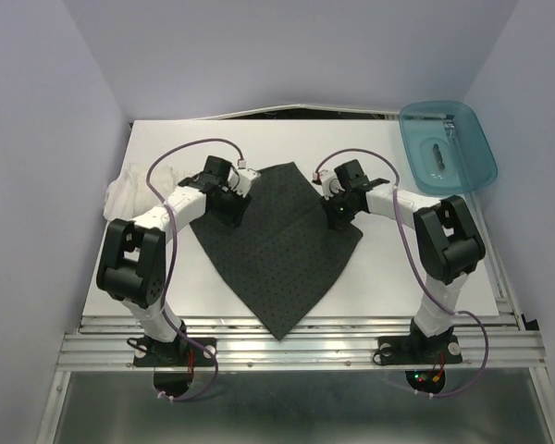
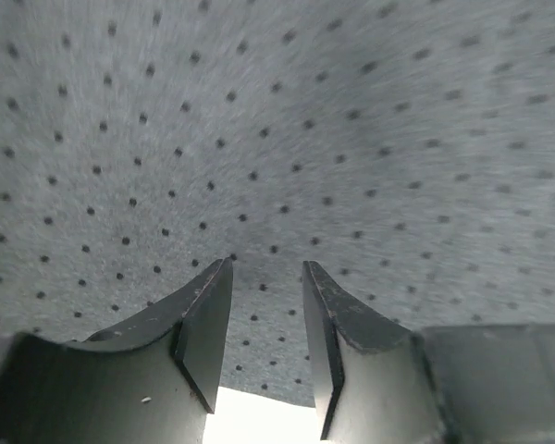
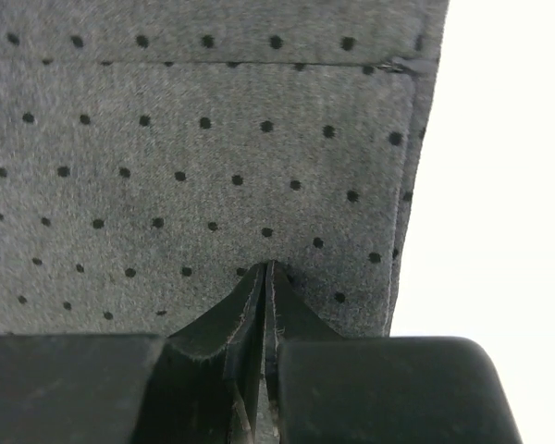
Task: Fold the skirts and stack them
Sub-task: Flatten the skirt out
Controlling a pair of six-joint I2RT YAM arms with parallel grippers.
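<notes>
Two skirts lie on a white table (image 1: 425, 268) closed in by pale lavender walls (image 1: 37, 139), with aluminium rails (image 1: 305, 347) along its near edge where the arm bases are bolted. The charcoal skirt (image 1: 277, 250) is spread flat mid-table like a diamond, one corner pointing to the near edge. The white skirt (image 1: 129, 192) sits crumpled at the table's left side, well apart from it. A teal bin (image 1: 472, 166) rests at the far right corner. From above, the left gripper (image 1: 231, 202) hovers over the dark cloth, in from its left edge, and the right gripper (image 1: 336, 218) is down on its right corner, but jaw width is hard to read there. The wrist cameras settle it. On the left, the fingers (image 2: 199, 319) stand partly apart, dotted fabric filling the view beyond them and a sliver of table below. On the right, the fingers (image 3: 231, 314) are pressed together at the cloth beside a hemmed edge. Whether fabric is pinched between them cannot be told.
</notes>
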